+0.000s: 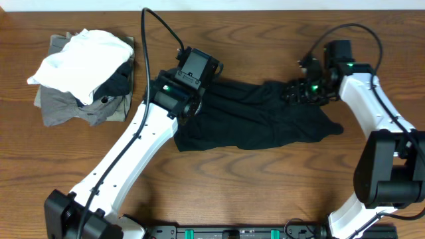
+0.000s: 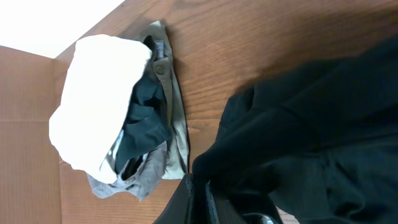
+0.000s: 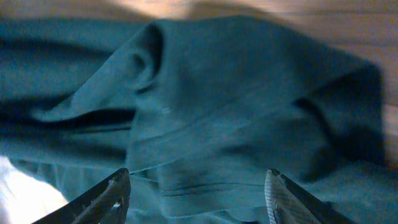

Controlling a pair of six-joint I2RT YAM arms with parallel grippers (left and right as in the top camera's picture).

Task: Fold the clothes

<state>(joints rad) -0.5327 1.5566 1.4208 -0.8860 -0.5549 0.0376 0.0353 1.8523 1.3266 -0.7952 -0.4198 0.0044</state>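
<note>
A black garment (image 1: pixel 265 119) lies crumpled across the middle of the wooden table. My left gripper (image 1: pixel 184 106) is at its upper left corner. In the left wrist view the jaws (image 2: pixel 202 200) are close together with a fold of the black garment (image 2: pixel 311 124) between them. My right gripper (image 1: pixel 293 93) is at the garment's upper right edge. In the right wrist view its fingers (image 3: pixel 196 190) are wide apart just above the bunched dark cloth (image 3: pixel 236 106), holding nothing.
A pile of clothes (image 1: pixel 80 99) sits at the table's far left, with a white garment (image 1: pixel 80 60) on top of dark and grey pieces. The pile also shows in the left wrist view (image 2: pixel 99 106). The table's back edge runs just behind the arms.
</note>
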